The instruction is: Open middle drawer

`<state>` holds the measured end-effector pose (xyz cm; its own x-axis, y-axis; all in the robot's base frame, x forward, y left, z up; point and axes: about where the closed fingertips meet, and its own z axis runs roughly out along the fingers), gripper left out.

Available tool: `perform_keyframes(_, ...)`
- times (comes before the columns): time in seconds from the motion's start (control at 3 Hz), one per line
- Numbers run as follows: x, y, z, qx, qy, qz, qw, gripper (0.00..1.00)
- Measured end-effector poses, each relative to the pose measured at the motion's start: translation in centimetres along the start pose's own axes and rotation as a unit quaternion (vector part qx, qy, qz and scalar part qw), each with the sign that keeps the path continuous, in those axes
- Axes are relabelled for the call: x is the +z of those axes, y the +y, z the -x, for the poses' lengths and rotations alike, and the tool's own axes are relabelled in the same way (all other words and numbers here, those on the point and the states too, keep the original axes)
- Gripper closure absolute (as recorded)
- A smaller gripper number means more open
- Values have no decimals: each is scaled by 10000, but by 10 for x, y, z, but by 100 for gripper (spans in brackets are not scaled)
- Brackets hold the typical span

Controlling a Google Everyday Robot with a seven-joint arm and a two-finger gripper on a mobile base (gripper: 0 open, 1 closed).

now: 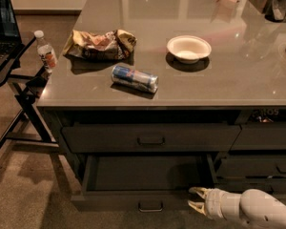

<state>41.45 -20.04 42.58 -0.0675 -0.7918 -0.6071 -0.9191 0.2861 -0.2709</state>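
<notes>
The middle drawer [109,200] stands pulled out from the counter's cabinet. Its dark interior shows, and its small loop handle [150,206] is at the centre of the front. My gripper [195,198] is at the right end of that drawer's front, low at the bottom right of the view. Its two pale fingers [198,191] point left, spread apart, with nothing between them. The slimmer top drawer [109,138] above is shut. The drawer below is hidden.
On the grey countertop [238,80] lie a chip bag [99,42], a soda can [134,78] on its side and a white bowl [188,48]. A water bottle [45,50] and a laptop [2,27] sit on a black stand at the left. More drawers [262,168] are at the right.
</notes>
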Motion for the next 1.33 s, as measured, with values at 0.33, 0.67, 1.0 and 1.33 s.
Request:
perform_keyframes(0.33, -5, -2, 4, 0, 0, 0, 10000, 100)
perform_keyframes(0.67, -5, -2, 4, 0, 0, 0, 10000, 81)
perform_keyframes(1.0, -5, -2, 4, -1, 0, 0, 10000, 58)
perform_keyframes(1.33, -5, -2, 4, -1, 0, 1, 10000, 34)
